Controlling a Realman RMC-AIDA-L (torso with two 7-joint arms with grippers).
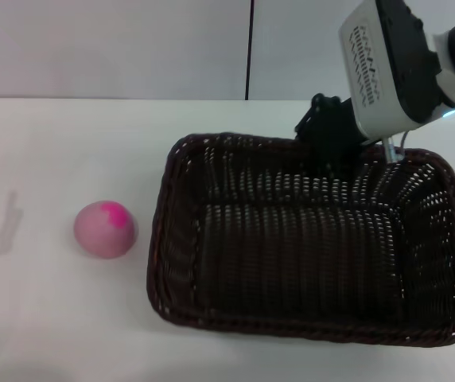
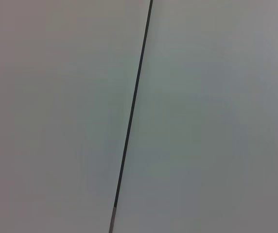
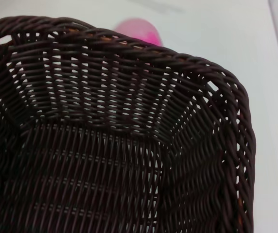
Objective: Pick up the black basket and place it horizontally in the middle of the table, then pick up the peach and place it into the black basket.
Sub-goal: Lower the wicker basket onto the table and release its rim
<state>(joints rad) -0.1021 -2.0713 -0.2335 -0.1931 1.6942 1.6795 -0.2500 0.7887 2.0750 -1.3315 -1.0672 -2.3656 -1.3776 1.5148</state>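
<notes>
The black basket (image 1: 157, 239) lies flat on the white table (image 1: 52, 135), right of the middle, long side across my view and opening up. The peach (image 1: 104, 229), pale pink with a magenta patch, sits on the table to the left of the basket, apart from it. My right gripper (image 1: 328, 139) is at the basket's far rim, dark against the dark weave. The right wrist view looks into the basket (image 3: 129, 46), with the peach (image 3: 141, 30) showing just beyond its rim. My left gripper is out of view.
A pale wall with a dark vertical seam (image 1: 250, 48) stands behind the table; the left wrist view shows only that wall and seam (image 2: 131, 111). An arm's shadow (image 1: 1, 239) falls on the table at the far left.
</notes>
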